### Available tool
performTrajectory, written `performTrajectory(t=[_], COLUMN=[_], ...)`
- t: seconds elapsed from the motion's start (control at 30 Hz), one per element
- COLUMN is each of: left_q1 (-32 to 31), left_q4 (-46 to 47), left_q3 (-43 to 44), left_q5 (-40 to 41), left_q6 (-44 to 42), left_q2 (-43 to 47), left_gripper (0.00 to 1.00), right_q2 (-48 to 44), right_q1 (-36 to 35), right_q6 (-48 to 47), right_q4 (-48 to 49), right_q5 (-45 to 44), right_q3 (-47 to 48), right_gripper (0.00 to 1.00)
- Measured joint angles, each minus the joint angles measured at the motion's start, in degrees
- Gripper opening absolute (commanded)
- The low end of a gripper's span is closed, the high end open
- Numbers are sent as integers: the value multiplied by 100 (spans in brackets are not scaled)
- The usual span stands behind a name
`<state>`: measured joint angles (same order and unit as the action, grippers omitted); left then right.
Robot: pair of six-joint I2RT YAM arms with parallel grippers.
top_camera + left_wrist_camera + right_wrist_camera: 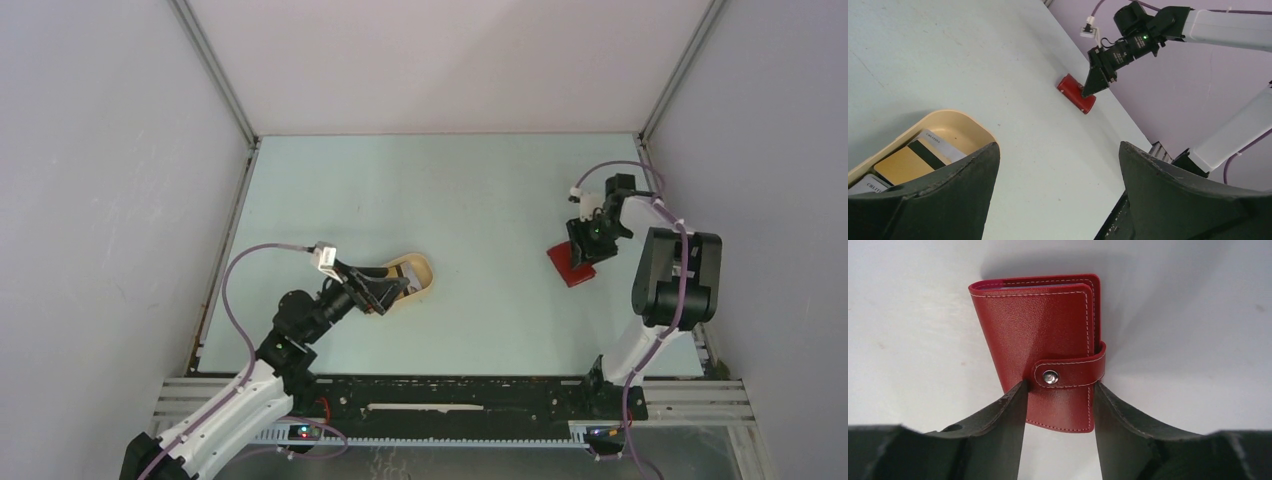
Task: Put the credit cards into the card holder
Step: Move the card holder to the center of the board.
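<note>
Pale green table, walled on three sides, open stretch between arms. Right gripper pinches snapped-shut card holder toward right edge. Left gripper spread above beige tray holding credit cards.

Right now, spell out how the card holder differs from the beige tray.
The card holder is red and rectangular; the tray is beige and rounded.
The card holder is folded and snapped shut; the tray lies open with credit cards inside.
The card holder sits between the jaws of the right gripper; the tray lies under the open left gripper.
Only the tray rests on the table.
</note>
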<state>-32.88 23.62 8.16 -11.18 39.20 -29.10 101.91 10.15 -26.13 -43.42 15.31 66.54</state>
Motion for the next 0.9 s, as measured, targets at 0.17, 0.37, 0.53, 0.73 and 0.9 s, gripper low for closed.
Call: performTrajectory(t=[0.17, 0.37, 0.53, 0.73, 0.9], left_q1=[-13, -234, -619, -1233, -1587], left_q4=[278, 780, 966, 1303, 1473], left_q3=[-98, -404, -470, -610, -597], left_q5=[-125, -234, -116, 422, 813], left_q6=[-37, -334, -564, -498, -192], left_q2=[-11, -146, -452, -863, -1556], left_gripper=[91, 89, 80, 74, 69], right_q2=[0, -31, -61, -756, -2026], right_q1=[-1069, -2986, -4135, -3934, -3856], right_q6=[-219, -402, -404, -603, -1126], right_q4=[-68, -155, -304, -501, -177], right_q5=[352, 929, 1259, 1526, 1908], right_q3=[-28, -203, -216, -258, -638], right_gripper=[49, 58, 74, 75, 85])
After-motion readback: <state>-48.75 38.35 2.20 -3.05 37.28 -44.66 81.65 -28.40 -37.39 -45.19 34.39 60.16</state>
